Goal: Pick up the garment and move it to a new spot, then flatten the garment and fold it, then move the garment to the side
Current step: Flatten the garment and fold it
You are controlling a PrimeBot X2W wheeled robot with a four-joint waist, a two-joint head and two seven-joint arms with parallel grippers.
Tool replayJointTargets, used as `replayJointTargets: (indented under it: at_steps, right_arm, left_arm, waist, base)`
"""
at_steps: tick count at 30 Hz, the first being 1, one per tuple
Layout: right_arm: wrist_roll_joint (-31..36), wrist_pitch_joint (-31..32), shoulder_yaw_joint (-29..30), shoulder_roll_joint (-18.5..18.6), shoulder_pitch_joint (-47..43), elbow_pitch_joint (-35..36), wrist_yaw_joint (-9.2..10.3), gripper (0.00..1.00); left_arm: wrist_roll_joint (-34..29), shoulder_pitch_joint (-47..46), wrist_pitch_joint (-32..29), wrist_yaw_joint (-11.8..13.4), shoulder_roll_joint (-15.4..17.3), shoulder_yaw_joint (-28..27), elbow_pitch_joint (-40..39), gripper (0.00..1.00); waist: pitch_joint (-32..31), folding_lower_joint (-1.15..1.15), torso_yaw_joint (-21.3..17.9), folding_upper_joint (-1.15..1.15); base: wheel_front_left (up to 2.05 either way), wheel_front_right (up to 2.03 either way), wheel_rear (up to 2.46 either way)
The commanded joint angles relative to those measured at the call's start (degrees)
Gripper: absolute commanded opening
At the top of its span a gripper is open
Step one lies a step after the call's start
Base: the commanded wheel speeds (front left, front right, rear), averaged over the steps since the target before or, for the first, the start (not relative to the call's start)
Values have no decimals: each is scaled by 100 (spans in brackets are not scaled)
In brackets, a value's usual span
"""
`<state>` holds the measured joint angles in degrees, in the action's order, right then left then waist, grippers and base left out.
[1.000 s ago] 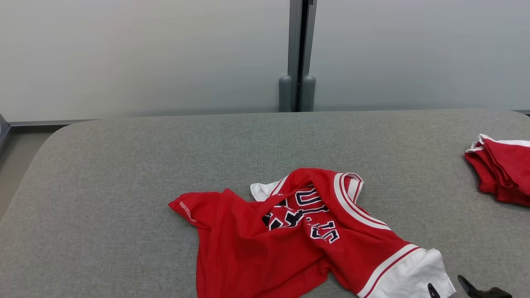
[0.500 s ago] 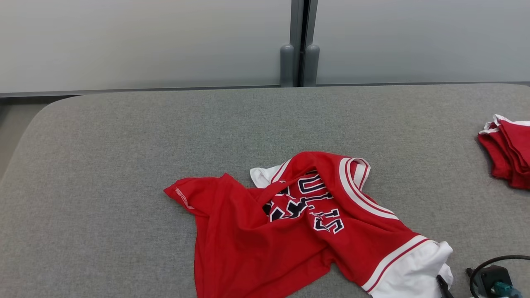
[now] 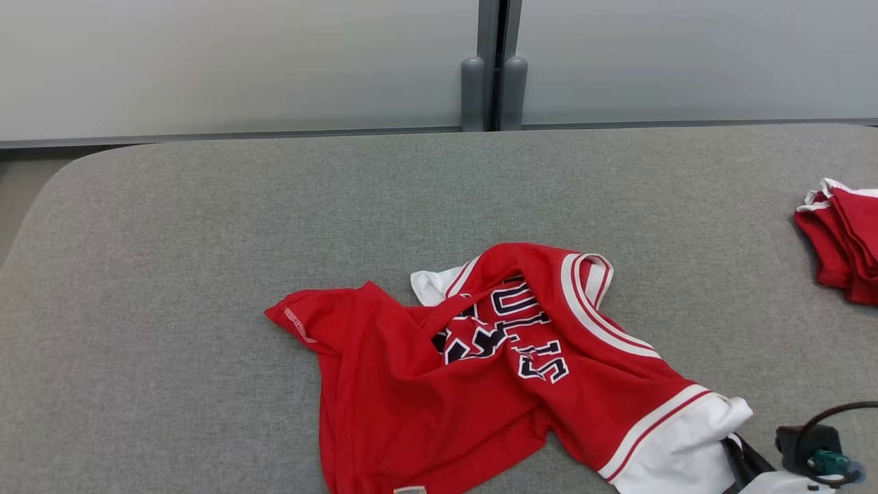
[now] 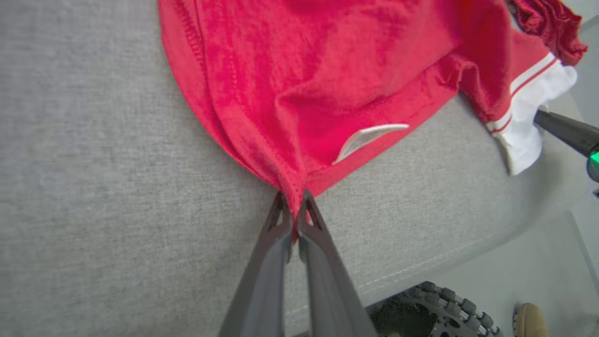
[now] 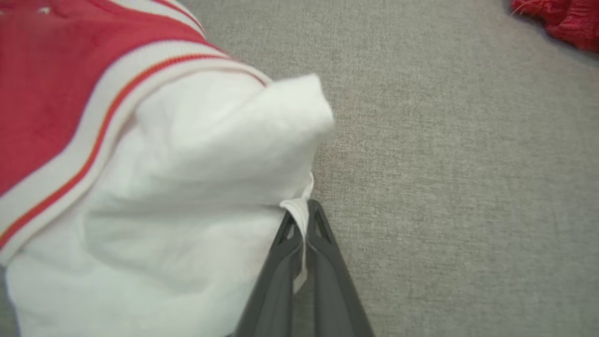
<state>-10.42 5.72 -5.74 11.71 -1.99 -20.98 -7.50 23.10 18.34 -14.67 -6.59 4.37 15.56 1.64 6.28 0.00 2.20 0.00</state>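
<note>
The garment (image 3: 480, 384) is a red jersey with white trim and dark lettering, lying crumpled on the grey padded table (image 3: 206, 226). In the left wrist view my left gripper (image 4: 294, 201) is shut on the garment's (image 4: 327, 70) red hem, the cloth bunched between the tips. In the right wrist view my right gripper (image 5: 302, 213) is shut on the white sleeve edge of the garment (image 5: 187, 164). The head view shows the right gripper (image 3: 737, 449) at the white sleeve near the bottom right corner.
A stack of folded red garments (image 3: 844, 240) lies at the table's right edge. The table's near edge, a toothed wheel (image 4: 444, 309) and a shoe tip (image 4: 531, 320) show in the left wrist view. A pale wall with a grey post (image 3: 490, 65) stands behind.
The camera has tilted down, so the whole scene sits higher. Both grippers have shut on the garment, the right one reaching the white sleeve.
</note>
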Motion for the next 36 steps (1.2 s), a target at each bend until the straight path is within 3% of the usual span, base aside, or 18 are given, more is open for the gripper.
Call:
replayJointTargets:
  at_steps: [1,7,12,18,20,23,28,31,36]
  right_arm:
    - [-263,59,39,7,-120,236,1,0]
    - [-2103,545,391,231,-625,2651,1,0]
    - [-3159,1086,1174,518,-596,4696,0,0]
    - [-3772,1673,2036,767,450,5463,0,0]
    - [-3721,2094,2351,1052,1512,5271,0,0]
    - [-3445,2523,2336,1221,2832,4716,-2,0]
    - [-2524,2873,1978,1077,5278,3307,0,0]
    - [-1696,2728,1842,794,6658,2290,0,0]
    - [-743,1918,1743,115,8466,547,-1,0]
  left_arm:
    - [114,26,-29,-33,65,-71,-188,0]
    - [671,197,-100,-19,169,-456,-1892,0]
    - [1045,-131,-444,101,341,-868,-3702,0]
    - [1343,-1406,-821,202,588,-1385,-4530,0]
    - [1473,-2625,-1113,242,805,-1602,-4266,0]
    - [1504,-3986,-1404,287,1017,-1672,-3544,0]
    - [1326,-6243,-1501,278,1024,-1398,-1908,0]
    - [1059,-7445,-1342,308,844,-1130,-765,0]
    - [530,-9046,-641,281,578,-798,1086,0]
  waist:
    - [-25,0,-16,0]
    - [-52,0,-60,0]
    - [114,0,-170,0]
    - [502,0,-211,0]
    - [800,0,-170,0]
    - [1165,0,-120,0]
    - [1724,0,-15,0]
    - [2077,0,96,0]
    - [2417,0,193,0]
  base:
    - [0,0,0]
    - [0,0,0]
    - [0,0,0]
    - [0,0,0]
    - [0,0,0]
    - [0,0,0]
    - [0,0,0]
    - [0,0,0]
    - [0,0,0]
